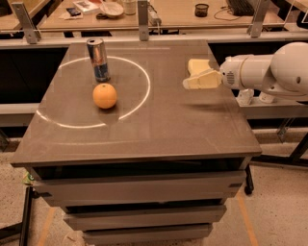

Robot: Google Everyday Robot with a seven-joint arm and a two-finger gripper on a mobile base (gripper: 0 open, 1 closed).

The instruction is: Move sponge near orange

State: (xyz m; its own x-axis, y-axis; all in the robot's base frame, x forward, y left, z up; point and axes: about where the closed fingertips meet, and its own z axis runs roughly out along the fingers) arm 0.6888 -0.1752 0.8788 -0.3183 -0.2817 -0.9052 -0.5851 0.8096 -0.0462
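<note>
The sponge (197,64) is a pale yellow block lying flat on the table (159,129) near its right edge, at the back. The orange (104,95) sits left of centre, inside a white circle drawn on the tabletop. My gripper (191,82) reaches in from the right on a white arm (269,72). It hovers above the table just in front of the sponge and overlaps the sponge's near edge in this view. I cannot tell whether it touches the sponge. The orange is far to its left.
A tall silver-blue can (97,59) stands just behind the orange. A cluttered bench (168,12) with metal posts runs behind the table. The table's right edge is directly under the arm. Drawers sit below the tabletop.
</note>
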